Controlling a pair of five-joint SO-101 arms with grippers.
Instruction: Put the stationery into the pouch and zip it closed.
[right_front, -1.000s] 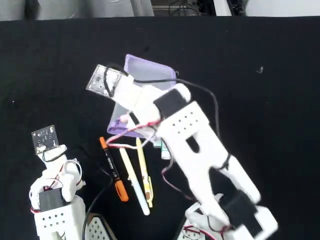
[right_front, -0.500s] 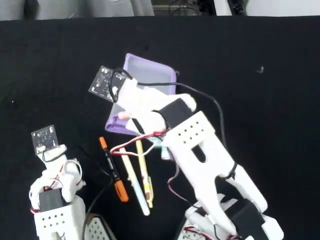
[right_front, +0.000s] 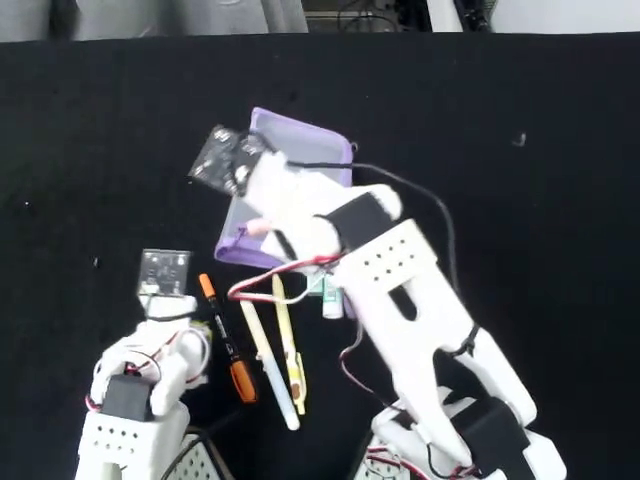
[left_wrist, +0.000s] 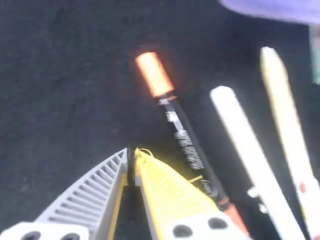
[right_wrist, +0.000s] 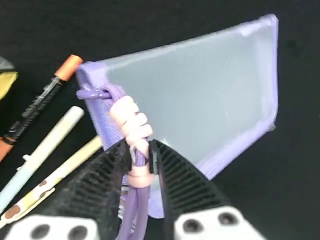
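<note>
Purple pouch (right_front: 300, 140), one; black marker (right_front: 225, 340), one; pale pens (right_front: 268, 365), two.

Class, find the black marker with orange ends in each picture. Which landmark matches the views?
High view: marker left of the white pen, below the purple pouch.
Left wrist view: marker just beyond the left gripper.
Right wrist view: marker beside the pouch's corner.
Shared landmark: the white pen alongside it.
</note>
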